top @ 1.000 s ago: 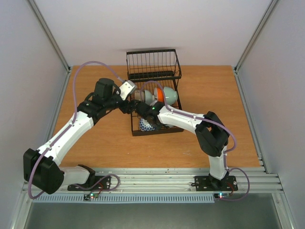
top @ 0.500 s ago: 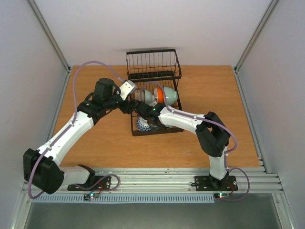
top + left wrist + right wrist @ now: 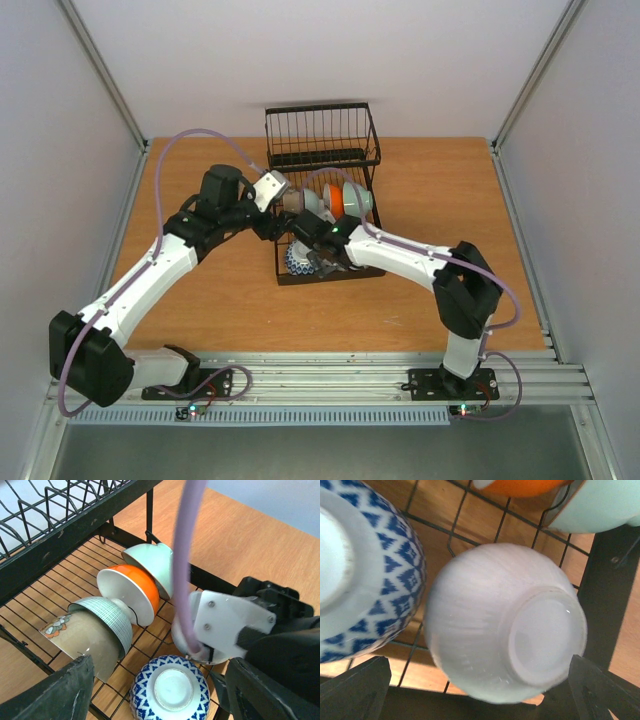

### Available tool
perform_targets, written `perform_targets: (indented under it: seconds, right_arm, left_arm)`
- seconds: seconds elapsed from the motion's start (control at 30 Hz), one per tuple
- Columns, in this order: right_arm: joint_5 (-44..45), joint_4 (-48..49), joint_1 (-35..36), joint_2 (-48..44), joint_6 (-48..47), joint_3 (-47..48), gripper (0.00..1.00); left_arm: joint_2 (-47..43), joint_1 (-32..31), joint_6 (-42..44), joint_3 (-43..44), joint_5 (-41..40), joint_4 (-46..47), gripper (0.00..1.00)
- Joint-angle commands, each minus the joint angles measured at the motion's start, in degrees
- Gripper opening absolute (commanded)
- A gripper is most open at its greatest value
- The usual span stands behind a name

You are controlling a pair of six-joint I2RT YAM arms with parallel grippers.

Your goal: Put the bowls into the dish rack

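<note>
The black wire dish rack (image 3: pixel 320 130) stands at the back middle of the table. On its flat tray, several bowls lean on edge in a row: mint-green (image 3: pixel 150 562), orange (image 3: pixel 135 580), grey-striped (image 3: pixel 107 615) and a beige flowered one (image 3: pixel 85 640). A blue-and-white bowl (image 3: pixel 170 687) lies upside down in front of them, with my left gripper (image 3: pixel 167 697) open above it. Beside it a white bowl (image 3: pixel 505 620) rests upside down on the wires. My right gripper (image 3: pixel 480 690) is open, its fingers wide on either side of that bowl.
The rack's taller basket (image 3: pixel 75 525) rises behind the row of bowls. Both wrists crowd over the tray's front end (image 3: pixel 310 250), and the right arm's purple cable (image 3: pixel 185 555) crosses the left wrist view. Bare wooden table (image 3: pixel 450 190) lies around the rack.
My right gripper's jaws have spread wider around the white bowl, and the right arm's elbow has swung right. The left arm has hardly moved.
</note>
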Motion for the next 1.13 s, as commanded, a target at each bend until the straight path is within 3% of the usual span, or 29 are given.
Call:
perform_targets:
  seconds: [0.0,0.4,0.73,1.1]
  right_arm:
    - [-2.87,1.51,0.76,-7.12,-1.11,0.11,0.99]
    - [1.17,1.99,0.53,-19.62,-1.79,-2.14,0.98]
    - [-3.51,3.40,-1.72,-33.36,0.54,-10.46,0.98]
    - [-1.36,4.01,-1.94,-39.45,4.02,-16.51,0.99]
  left_arm:
    - [0.32,-0.23,0.43,0.15,0.73,0.84,0.72]
    - [0.56,1.33,0.48,1.77,-4.33,-0.39,0.73]
    - [0.54,9.18,-2.41,4.12,-2.36,-2.31,0.73]
    - [-1.57,18.34,-4.13,4.20,2.47,-3.00,0.74]
